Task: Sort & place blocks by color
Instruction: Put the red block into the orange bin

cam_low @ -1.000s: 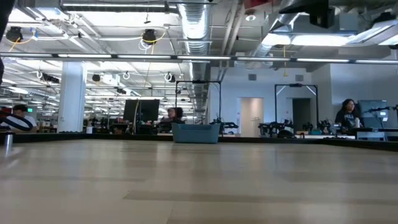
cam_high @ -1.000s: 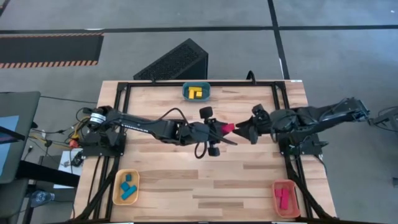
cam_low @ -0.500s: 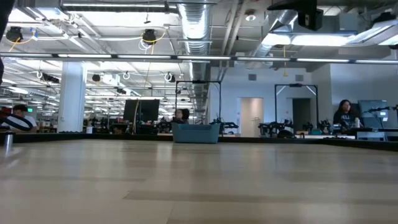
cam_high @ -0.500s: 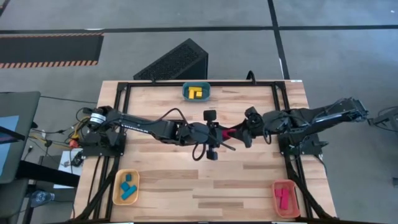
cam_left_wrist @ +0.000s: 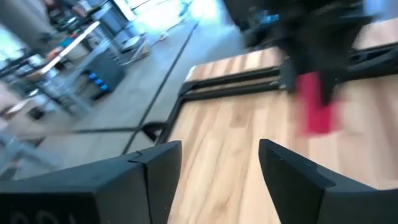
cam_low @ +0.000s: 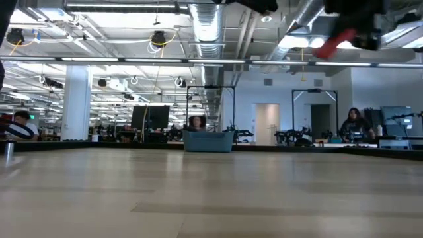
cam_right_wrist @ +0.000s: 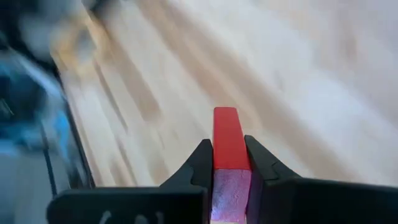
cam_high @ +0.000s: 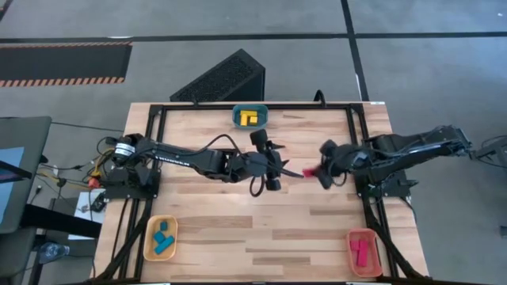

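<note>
At the table's near-left corner, as seen from the high view, a yellow tray [cam_high: 160,237] is set, and teal-blue blocks [cam_high: 163,237] are held inside it. Above the left half of the table [cam_high: 317,229] the left arm is stretched toward the middle, ending in the left claw [cam_high: 290,169]; its fingers [cam_left_wrist: 292,171] are seen parted in the left wrist view, with nothing but bare wood between them. At the middle of the far edge a teal tray [cam_high: 250,117] is placed, and yellow blocks [cam_high: 249,118] are kept in it. Just right of the table's centre a red block [cam_high: 311,172] is carried above the wood, apart from the left claw's tips. It is gripped by the right claw [cam_high: 321,172], whose fingers are pressed against both of its sides in the right wrist view, the red bar [cam_right_wrist: 227,148] sticking out forward past the tips. The same red piece [cam_low: 334,41] is shown high up in the low view, under dark arm parts. At the near-right corner an orange-red tray [cam_high: 364,252] is laid, and red blocks [cam_high: 360,251] are found within it. Beyond the table, in the low view, a person [cam_low: 353,124] is seen at the far right of the room
</note>
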Controlling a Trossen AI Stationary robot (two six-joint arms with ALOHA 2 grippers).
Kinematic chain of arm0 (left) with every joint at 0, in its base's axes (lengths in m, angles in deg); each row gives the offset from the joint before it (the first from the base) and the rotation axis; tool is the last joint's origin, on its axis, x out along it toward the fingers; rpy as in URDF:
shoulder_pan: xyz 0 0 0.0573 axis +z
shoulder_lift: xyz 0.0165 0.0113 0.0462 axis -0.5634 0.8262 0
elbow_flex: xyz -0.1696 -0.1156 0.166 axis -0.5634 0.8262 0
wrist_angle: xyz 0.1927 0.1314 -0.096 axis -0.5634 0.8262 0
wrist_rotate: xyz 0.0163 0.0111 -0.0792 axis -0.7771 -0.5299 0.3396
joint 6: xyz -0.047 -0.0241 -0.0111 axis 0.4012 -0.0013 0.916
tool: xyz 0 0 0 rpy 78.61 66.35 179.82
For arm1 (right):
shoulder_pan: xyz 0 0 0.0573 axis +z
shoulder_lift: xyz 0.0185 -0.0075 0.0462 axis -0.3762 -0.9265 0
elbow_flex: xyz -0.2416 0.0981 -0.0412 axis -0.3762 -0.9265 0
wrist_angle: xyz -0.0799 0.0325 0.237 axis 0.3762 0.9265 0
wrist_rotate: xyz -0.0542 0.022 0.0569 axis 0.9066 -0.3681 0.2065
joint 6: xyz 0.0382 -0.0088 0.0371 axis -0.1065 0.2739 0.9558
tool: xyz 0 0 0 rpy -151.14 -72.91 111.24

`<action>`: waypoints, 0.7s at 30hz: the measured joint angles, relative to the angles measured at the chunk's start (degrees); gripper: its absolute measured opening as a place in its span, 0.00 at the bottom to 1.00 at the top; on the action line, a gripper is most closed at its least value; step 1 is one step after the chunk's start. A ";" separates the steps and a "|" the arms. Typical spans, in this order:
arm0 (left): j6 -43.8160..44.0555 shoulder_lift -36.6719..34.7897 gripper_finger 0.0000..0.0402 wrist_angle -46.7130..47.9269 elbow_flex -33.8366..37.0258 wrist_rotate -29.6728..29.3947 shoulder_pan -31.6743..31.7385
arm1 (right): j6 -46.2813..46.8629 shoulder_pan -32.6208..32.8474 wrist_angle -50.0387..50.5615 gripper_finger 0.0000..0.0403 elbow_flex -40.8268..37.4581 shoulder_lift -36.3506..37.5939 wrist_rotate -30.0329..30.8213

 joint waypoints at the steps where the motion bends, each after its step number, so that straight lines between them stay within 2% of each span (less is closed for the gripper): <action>1: 0.67 0.00 0.52 0.70 0.00 -0.97 0.20 | 0.67 0.25 3.80 0.12 -0.02 0.26 -2.48; 5: 5.75 0.00 0.53 4.68 0.00 -0.72 1.61 | 3.72 3.39 14.79 0.12 -0.02 0.54 -11.55; 10: 11.78 0.00 0.53 8.98 0.00 0.13 3.28 | 7.95 11.71 21.47 0.12 -0.02 0.12 -22.41; 15: 18.17 -1.55 0.52 11.07 0.00 0.17 4.43 | 16.36 22.32 23.03 0.12 -0.02 0.00 -24.72; 21: 16.97 -4.05 0.52 14.09 -0.02 0.12 5.99 | 28.89 34.03 19.83 0.12 -0.05 -0.74 -24.34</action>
